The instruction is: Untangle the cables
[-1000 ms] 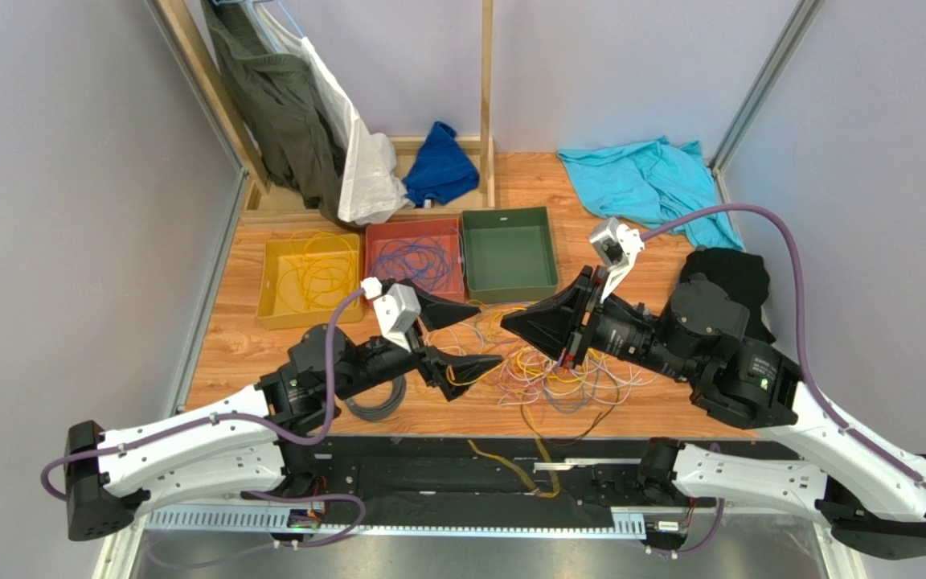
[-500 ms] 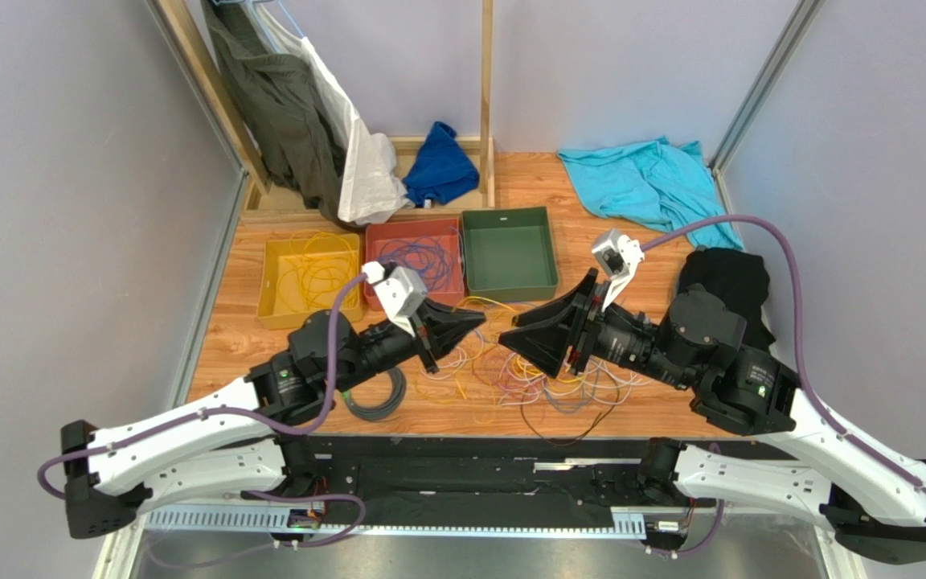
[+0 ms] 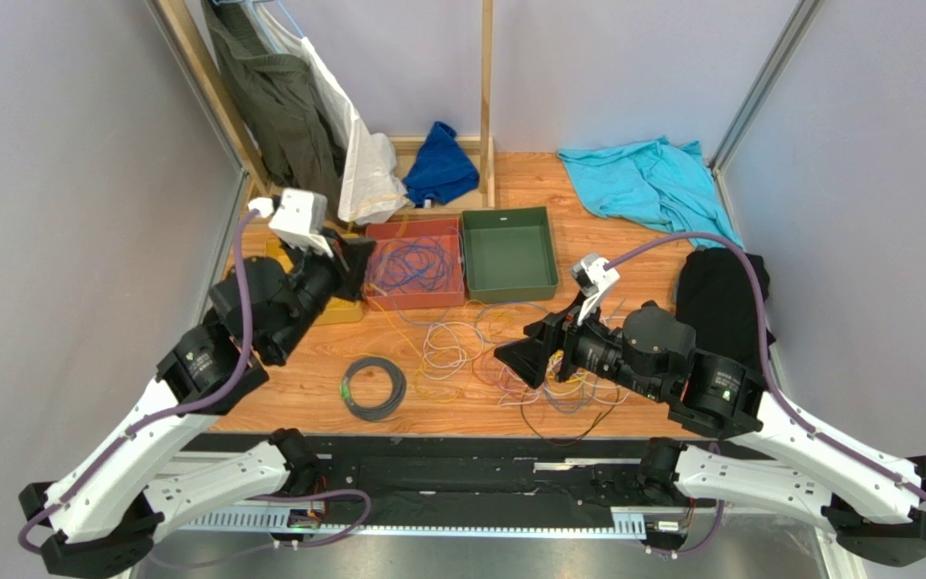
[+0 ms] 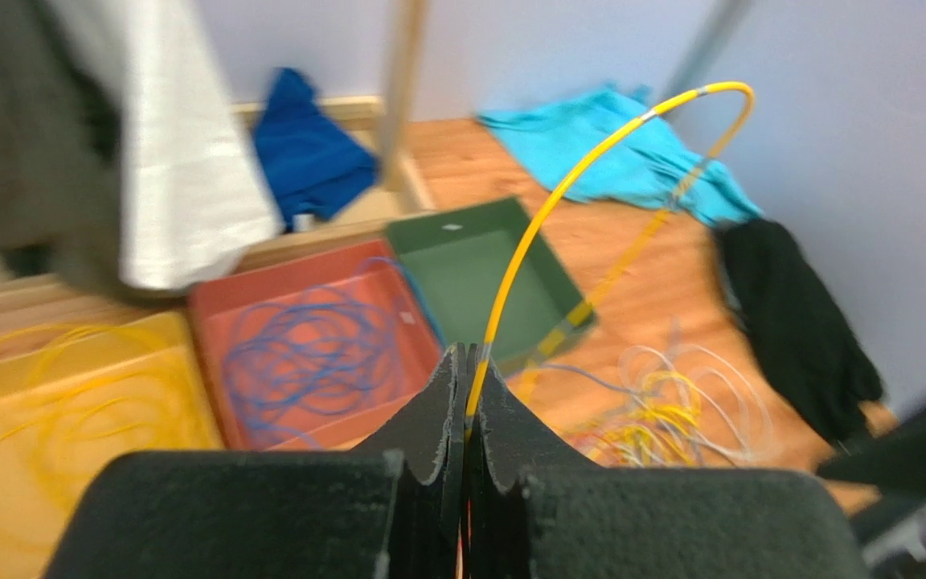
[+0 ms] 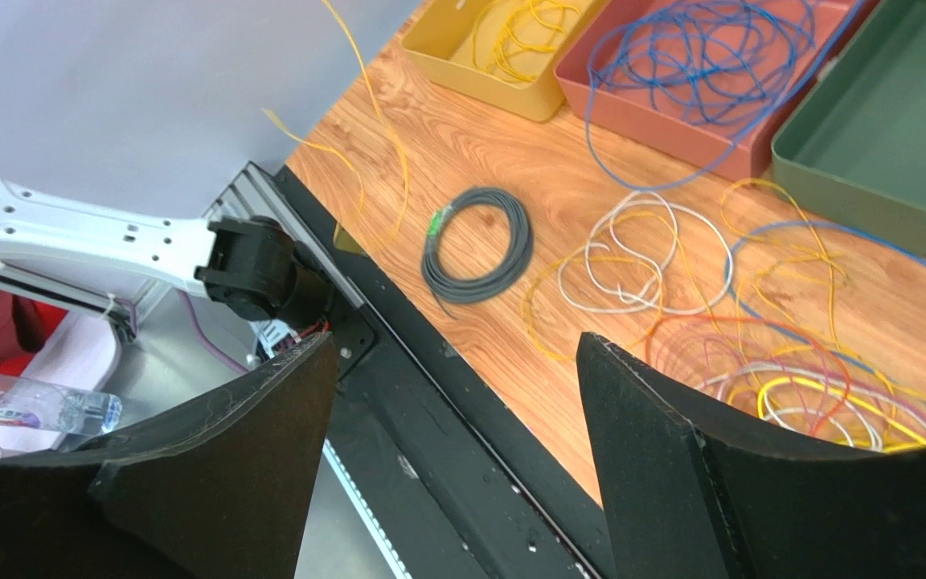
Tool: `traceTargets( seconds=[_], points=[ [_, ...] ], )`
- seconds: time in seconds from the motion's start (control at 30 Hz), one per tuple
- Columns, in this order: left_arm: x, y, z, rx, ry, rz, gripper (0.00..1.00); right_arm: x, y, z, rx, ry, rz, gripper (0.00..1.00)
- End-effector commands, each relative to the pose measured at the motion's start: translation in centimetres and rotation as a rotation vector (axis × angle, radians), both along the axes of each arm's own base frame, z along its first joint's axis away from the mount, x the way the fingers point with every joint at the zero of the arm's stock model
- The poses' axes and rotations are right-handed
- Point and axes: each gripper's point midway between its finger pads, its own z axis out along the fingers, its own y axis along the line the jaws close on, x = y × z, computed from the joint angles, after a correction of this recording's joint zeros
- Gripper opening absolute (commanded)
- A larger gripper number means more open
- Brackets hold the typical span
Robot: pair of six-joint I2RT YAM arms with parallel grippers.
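Observation:
The cables lie in a loose tangle [image 3: 540, 362] of yellow, white, orange and blue loops on the wooden table, also seen in the right wrist view [image 5: 782, 374]. A black coil with a green tag [image 3: 374, 386] [image 5: 476, 241] lies apart to their left. My left gripper [image 3: 353, 259] [image 4: 470, 362] is raised by the yellow and red trays, shut on one yellow cable [image 4: 552, 205] that arcs away toward the tangle. My right gripper [image 3: 516, 358] [image 5: 456, 344] stands open above the tangle, nothing between its fingers.
A yellow tray [image 5: 480, 79] with yellow wires, a red tray [image 3: 414, 224] with blue wires [image 3: 414, 265] and a green tray [image 3: 510, 259] stand in a row behind the tangle. Teal cloth [image 3: 643, 181], black cloth [image 3: 722, 284], blue cloth [image 3: 441, 163] and a wooden post [image 3: 486, 97] lie beyond.
My left gripper shut on a yellow cable at the tangle and swung up and back-left toward the trays. My right gripper opened and drew back slightly toward me.

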Motion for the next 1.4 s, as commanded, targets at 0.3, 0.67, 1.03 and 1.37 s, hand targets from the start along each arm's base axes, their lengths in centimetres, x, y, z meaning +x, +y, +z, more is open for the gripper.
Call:
traceTargets(
  seconds=[0.3,0.67,1.03,1.37],
  points=[
    [8.7,11.6,-4.6,0.127,0.180,0.523,0.00,-1.3,-3.5,-4.2,0.049,0.040,-0.053,0.68],
    [15.8,17.2,-8.0,0.128,0.264,0.676,0.00,-2.0,-3.4,-6.4,0.094,0.086,-0.036,0.65],
    [19.5,23.6,-11.9,0.202,0.324,0.805,0.00,-1.3,-4.2,-7.2,0.038,0.041,-0.071,0.65],
    [19.1,25.3,-17.0,0.224,0.344,0.838,0.00,-0.9,-4.0,-8.4,0.012,0.038,-0.078,0.65]
  ],
)
